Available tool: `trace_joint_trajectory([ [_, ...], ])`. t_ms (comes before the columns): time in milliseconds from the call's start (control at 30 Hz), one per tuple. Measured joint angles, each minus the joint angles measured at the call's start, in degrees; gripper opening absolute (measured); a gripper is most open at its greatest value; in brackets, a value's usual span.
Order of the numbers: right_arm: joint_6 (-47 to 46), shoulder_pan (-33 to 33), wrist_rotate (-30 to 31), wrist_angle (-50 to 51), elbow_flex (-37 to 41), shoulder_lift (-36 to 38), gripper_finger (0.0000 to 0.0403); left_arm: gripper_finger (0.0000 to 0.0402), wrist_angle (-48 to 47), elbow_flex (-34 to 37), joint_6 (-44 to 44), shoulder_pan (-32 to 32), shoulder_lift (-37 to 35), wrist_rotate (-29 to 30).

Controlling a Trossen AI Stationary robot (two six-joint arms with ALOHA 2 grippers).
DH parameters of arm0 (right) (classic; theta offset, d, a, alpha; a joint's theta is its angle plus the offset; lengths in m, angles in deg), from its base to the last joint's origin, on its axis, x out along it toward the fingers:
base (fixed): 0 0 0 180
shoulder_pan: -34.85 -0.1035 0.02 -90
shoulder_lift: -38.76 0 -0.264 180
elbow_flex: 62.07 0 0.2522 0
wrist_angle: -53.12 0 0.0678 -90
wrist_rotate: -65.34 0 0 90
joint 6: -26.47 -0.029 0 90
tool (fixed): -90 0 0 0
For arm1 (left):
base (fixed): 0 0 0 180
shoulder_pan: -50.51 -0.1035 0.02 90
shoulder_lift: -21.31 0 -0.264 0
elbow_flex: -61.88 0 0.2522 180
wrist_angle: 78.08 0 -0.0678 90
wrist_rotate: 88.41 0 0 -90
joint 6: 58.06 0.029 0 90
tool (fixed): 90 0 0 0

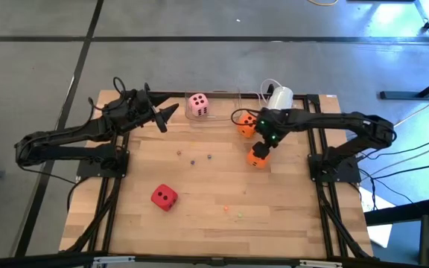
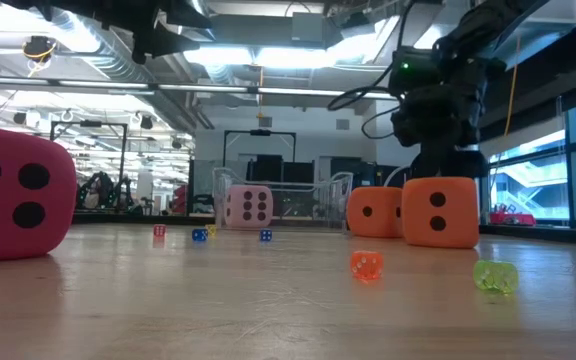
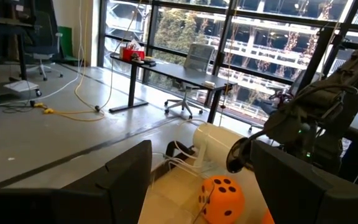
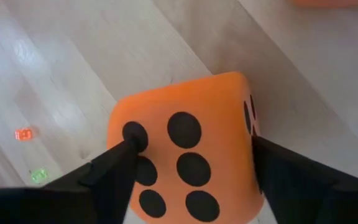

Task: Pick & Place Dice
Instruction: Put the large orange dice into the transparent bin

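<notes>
Four large dice rest on the wooden table. The pale pink die (image 1: 197, 105) (image 2: 247, 206) is by the far edge, the red die (image 1: 164, 197) (image 2: 13, 195) toward the near left. One orange die (image 1: 246, 124) (image 3: 224, 199) sits right of centre. The second orange die (image 1: 258, 157) (image 2: 439, 211) (image 4: 185, 168) stands flat on the table directly under my right gripper (image 1: 261, 147) (image 4: 194, 146), which is open and points down with one finger at each side of the die's top. My left gripper (image 1: 167, 115) (image 3: 201, 180) is open and hangs in the air left of the pink die. My right gripper comes at the second orange die from above. One fingertip (image 4: 129, 140) overlaps the edge of its top face (image 4: 166, 124) and the other finger (image 4: 272, 162) stands beside its opposite side. I cannot tell whether either finger touches it. The die stays on the table.
A clear bin (image 1: 222, 104) (image 2: 313, 195) stands at the far edge around the pink die, and a white cylinder with a cable (image 1: 279, 97) sits behind the right arm. Tiny coloured dice (image 1: 192, 158) (image 2: 366, 265) are scattered mid-table. Black frame rails run along the table's sides.
</notes>
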Motion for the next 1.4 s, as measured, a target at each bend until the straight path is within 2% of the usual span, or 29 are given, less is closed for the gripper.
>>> trace_joint_trajectory([
  [200, 2.5, 1.0, -0.7, -0.4, 0.1, -0.2, 0.0198, 0.0268, -1.1, 0.0, 3.4, 0.0, 0.0, 0.0],
  [333, 3.7, 1.9, -0.7, -0.8, 0.4, 0.9, 0.0168, 0.0269, -1.0, 0.0, 3.4, 0.0, 0.0, 0.0],
  [700, 4.0, 2.2, -1.3, -1.5, 0.5, 1.6, 0.0162, 0.0268, -1.0, 0.0, 4.4, 0.0, 0.0, 0.1],
  [1000, 6.7, 2.3, -5.3, -2.7, 0.6, 1.4, 0.0161, 0.0269, -1.0, 0.0, 4.5, 0.0, 0.0, 0.1],
  [1233, 7.9, 2.2, -4.4, -3.0, 0.6, 1.5, 0.016, 0.0268, -1.0, 0.0, 4.5, 0.0, 0.0, 0.1],
  [1400, 8.5, 2.2, -4.5, -3.0, 0.6, 1.5, 0.0139, 0.0268, -1.0, 0.0, 4.5, 0.0, 0.0, 0.1],
])
